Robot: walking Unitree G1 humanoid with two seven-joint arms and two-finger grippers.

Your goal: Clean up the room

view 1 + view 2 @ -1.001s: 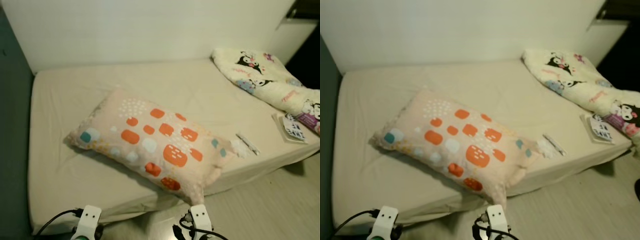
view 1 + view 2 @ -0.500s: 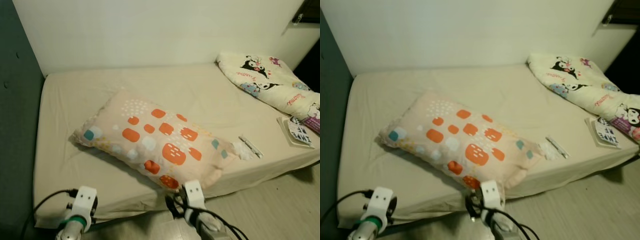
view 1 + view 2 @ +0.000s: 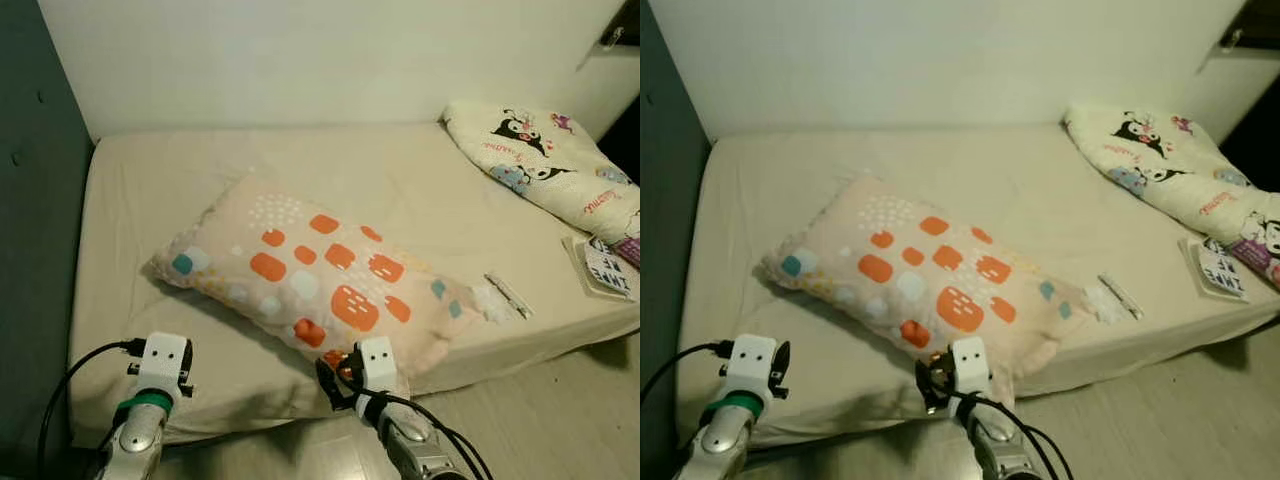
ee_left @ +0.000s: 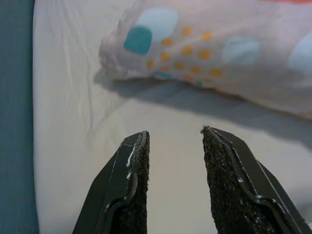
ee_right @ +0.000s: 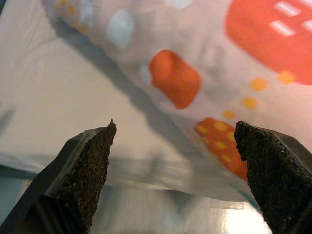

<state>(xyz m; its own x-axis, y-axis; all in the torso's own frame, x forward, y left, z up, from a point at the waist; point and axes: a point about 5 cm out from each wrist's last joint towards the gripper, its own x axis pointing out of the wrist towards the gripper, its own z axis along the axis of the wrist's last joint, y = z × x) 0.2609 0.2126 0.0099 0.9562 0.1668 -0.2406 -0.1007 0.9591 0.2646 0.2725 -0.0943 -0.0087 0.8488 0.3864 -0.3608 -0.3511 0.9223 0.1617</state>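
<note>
Both arms have come up and forward since the earlier frame; the camera has also shifted, so the bed's slide in the picture is not a move of things. The right gripper (image 5: 175, 141) now sits at the near edge of the bed (image 3: 140, 230), jaws wide, with the pillow (image 3: 320, 280) straight ahead of them and just beyond the tips. The left gripper (image 4: 175, 141) hovers over bare sheet near the bed's near left corner, jaws parted narrowly, pillow's teal-spotted corner ahead and apart from the tips.

Pillow lies flat mid-bed, long axis diagonal: far-left end toward the wall, near-right end toward the bed edge. Near-right end is closest to the right gripper, so the right arm looks nearer for a grab. The jaws face the pillow's long lower edge, not its corner.

Elsewhere: cartoon blanket (image 3: 540, 165) bunched at the far right, a booklet (image 3: 605, 270) at the right edge, a small pen-like item (image 3: 508, 295) beside the pillow's right end.
</note>
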